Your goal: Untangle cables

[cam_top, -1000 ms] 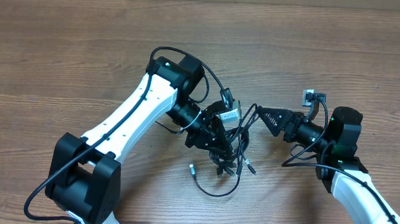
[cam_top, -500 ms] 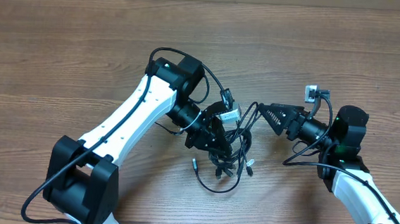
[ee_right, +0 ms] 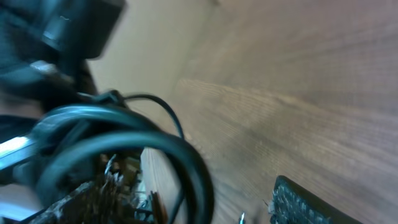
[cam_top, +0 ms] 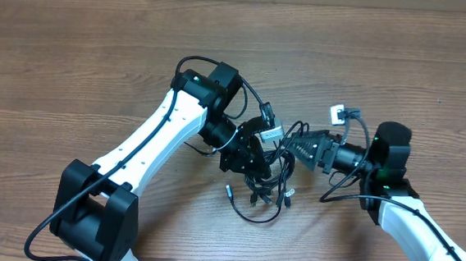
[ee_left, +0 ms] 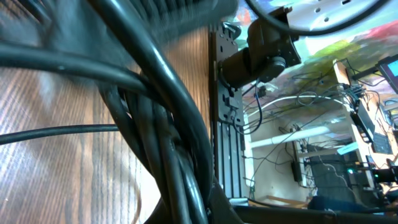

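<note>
Left arm [cam_top: 146, 141]: reaches diagonally toward centre — wrist bent down.
Left hand [cam_top: 249, 158]: points right; closed.
Right hand [cam_top: 298, 143]: points left — open.

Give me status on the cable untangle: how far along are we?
Done: nothing visible yet. The cables sit as one knotted bundle, with no cord lying separate. In hand: the left jaws are buried in the bundle's left side and the right jaws meet its right edge; the left is shut on the cords, the right is open. Left: pulling every cord free, including the loose end hanging from the bundle.
</note>
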Tool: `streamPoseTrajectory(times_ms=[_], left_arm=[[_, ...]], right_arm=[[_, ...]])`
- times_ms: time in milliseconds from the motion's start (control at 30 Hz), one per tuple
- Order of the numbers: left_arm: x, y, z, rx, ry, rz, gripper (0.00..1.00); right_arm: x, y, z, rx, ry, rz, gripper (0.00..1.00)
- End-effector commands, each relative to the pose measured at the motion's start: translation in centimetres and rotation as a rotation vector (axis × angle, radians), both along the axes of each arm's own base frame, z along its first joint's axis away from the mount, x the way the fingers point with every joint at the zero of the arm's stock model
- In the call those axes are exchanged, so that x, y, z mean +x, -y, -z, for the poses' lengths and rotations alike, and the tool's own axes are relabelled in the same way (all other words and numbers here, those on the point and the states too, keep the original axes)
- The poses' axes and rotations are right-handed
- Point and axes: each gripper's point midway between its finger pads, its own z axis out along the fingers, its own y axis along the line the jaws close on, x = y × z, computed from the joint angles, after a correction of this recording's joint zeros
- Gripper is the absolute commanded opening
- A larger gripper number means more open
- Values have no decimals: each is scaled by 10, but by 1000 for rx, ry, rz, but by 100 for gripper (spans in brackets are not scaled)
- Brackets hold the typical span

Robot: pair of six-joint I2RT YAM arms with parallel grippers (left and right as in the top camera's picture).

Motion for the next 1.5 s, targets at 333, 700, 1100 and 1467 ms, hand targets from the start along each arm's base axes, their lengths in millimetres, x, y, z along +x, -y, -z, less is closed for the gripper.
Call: streamPoseTrajectory(times_ms=[333, 700, 1100, 1467], left_arm=[[-42, 4, -56, -337, -2, 144, 4], [-69, -15, -74, -366, 79, 233, 4], [-63, -33, -80, -334, 169, 210, 4], [-26, -41, -63, -307, 328, 179, 4]], right_arm=[[12, -22, 58, -309, -3, 158, 73], [56, 96, 116, -564, -192, 613, 71], [81, 244, 87, -496, -253, 1011, 73], [80, 216, 67, -302, -216, 823, 91]])
